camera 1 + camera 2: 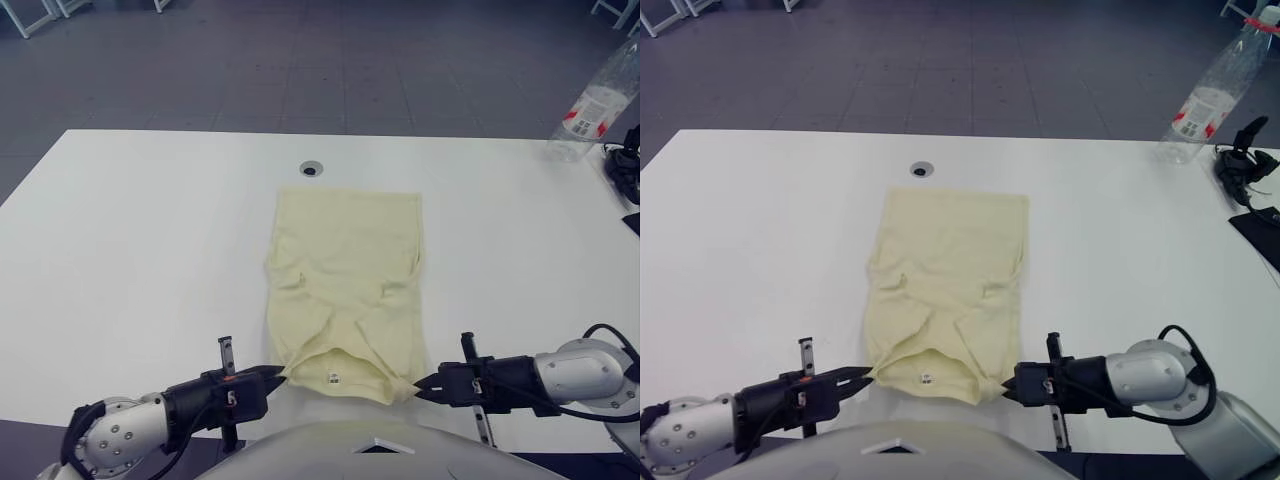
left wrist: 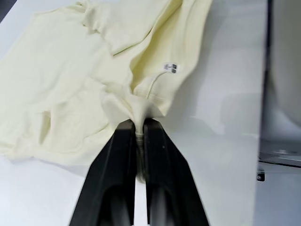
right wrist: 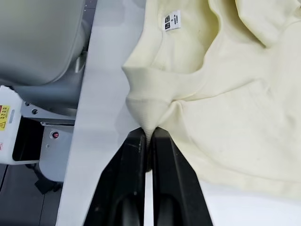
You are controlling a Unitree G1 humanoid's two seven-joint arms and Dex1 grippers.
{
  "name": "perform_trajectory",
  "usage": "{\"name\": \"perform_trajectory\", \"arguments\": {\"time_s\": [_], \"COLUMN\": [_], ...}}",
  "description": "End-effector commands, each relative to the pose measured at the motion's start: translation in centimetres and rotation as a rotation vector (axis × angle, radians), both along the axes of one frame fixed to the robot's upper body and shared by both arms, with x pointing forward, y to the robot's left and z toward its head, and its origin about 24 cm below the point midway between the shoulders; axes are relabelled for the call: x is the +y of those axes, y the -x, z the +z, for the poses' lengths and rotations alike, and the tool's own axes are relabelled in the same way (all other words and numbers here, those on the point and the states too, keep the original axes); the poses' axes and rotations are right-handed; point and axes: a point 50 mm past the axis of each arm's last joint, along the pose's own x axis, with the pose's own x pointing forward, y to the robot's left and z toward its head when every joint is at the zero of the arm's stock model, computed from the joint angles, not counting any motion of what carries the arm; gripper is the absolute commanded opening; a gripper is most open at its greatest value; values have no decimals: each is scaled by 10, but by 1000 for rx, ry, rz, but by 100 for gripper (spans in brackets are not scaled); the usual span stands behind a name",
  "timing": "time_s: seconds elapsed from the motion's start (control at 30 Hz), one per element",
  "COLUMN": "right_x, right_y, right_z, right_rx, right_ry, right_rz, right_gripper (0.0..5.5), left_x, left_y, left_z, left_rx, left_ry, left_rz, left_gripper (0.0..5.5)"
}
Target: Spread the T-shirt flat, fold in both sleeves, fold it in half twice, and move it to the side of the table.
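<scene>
Left gripper (image 2: pixel 139 123): jaws pressed together on a bunched fold of the T-shirt (image 1: pixel 345 270) at its near left corner, beside the collar. Right gripper (image 3: pixel 147 131): jaws likewise closed, pinching the near right corner at the shoulder. Both grippers sit low at the table's near edge, tips pointing inward toward each other with the collar end of the garment between them. The left arm (image 1: pixel 130 430) and right arm (image 1: pixel 580 375) slant down toward the tabletop, coming in from either side. The T-shirt is pale yellow and lies lengthwise at the middle of the table (image 1: pixel 150 230), collar end nearest the robot and hem end farthest. Both sleeves are folded in over the body, giving a narrow oblong with creases across its middle. A small label (image 1: pixel 334 377) shows inside the collar. The cloth between each pair of fingers is largely hidden by the fingers themselves. Both arms are cut off by the frame edges. The table is white and smooth, with a round hole (image 1: pixel 311 169) just beyond the hem. A clear plastic bottle (image 1: pixel 592 105) stands at the far right corner, partly cut off. A black object (image 1: pixel 622 165) beside it cannot be identified. Beyond the table is a grey tiled floor (image 1: pixel 300 70).
</scene>
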Motion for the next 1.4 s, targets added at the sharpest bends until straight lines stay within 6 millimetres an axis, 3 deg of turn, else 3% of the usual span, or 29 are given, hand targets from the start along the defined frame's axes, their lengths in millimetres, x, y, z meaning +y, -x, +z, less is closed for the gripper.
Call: {"name": "perform_trajectory", "arguments": {"time_s": [0.03,0.3,0.47,0.63,0.77,1.03,1.27,1.4], "right_x": [-5,-19,-14,-17,-18,-17,-24,-22], "right_y": [-6,1,9,-8,-35,-104,-160,-175], "right_z": [31,58,82,95,94,72,61,51], "right_rx": [18,52,61,1,-50,-77,-103,-102], "right_ry": [-1,95,33,27,19,33,110,126], "right_rz": [106,152,197,165,115,7,-82,-111], "right_gripper": [0,0,0,0,0,0,0,0], "left_x": [4,10,7,9,19,26,8,-3], "left_y": [-13,-14,-10,-18,-44,-118,-178,-201], "left_z": [31,56,69,77,67,38,34,30], "left_rx": [-6,70,86,58,44,-28,-305,-436], "left_ry": [7,-27,57,95,68,-83,-190,-150], "left_rz": [-121,-259,-297,-253,-171,-125,-132,-108], "left_gripper": [6,6,6,6,6,6,6,6]}}
